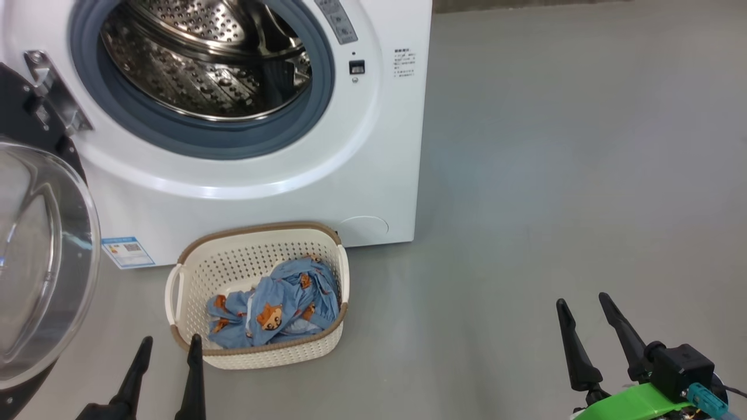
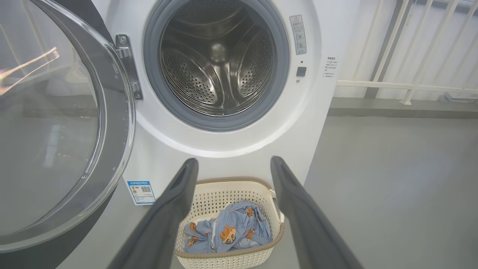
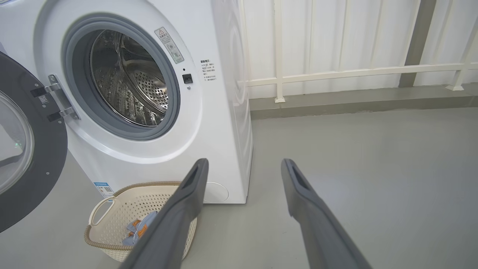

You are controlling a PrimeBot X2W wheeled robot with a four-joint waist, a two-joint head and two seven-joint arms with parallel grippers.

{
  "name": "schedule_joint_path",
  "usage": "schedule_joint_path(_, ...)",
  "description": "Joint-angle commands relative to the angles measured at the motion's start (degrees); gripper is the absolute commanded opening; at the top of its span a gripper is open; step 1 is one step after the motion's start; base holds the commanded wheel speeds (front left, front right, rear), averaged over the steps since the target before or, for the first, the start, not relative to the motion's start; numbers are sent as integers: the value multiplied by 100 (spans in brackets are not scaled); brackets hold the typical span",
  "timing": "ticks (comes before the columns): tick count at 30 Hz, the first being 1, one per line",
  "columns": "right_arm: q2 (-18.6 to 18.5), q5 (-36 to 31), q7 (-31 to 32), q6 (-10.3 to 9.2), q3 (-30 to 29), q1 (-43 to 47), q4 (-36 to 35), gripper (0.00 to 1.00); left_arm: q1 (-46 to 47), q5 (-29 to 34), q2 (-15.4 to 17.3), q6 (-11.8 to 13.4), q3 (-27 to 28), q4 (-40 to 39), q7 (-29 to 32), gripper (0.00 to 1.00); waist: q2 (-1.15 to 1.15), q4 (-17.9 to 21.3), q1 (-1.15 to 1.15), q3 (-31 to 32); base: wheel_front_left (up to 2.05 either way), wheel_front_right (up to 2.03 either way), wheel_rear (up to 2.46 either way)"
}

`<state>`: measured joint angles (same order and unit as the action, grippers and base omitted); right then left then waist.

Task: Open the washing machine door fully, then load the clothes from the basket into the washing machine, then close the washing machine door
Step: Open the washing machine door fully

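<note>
My left gripper (image 1: 170, 339) has its jaws spread wide with nothing between them, fingertips near the basket's (image 1: 274, 357) near-left corner. My right gripper (image 1: 582, 298) is just as wide and empty, well off to the right above the grey floor (image 1: 554, 175). The clothes (image 1: 280, 303) lie bunched inside the basket, which sits just in front of the washing machine (image 1: 373, 163). Its door (image 1: 41, 262) is swung open to the left, and I can see into the steel drum (image 1: 204, 64).
</note>
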<state>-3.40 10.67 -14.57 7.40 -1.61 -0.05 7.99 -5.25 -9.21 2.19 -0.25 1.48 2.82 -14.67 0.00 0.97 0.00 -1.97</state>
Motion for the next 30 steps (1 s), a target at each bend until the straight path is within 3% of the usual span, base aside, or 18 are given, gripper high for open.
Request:
schedule_joint_path(1, -1, -32, -43, 9, 135, -70, -163, 100, 107, 11, 69, 31, 181, -119, -33, 100, 0, -25, 0, 35, 0, 0, 0)
schedule_joint_path(30, 44, -109, -43, 9, 71, 2, -117, 100, 173, -27, 69, -119, 183, 56, -33, 100, 0, -202, 0, 125, 0, 0, 0)
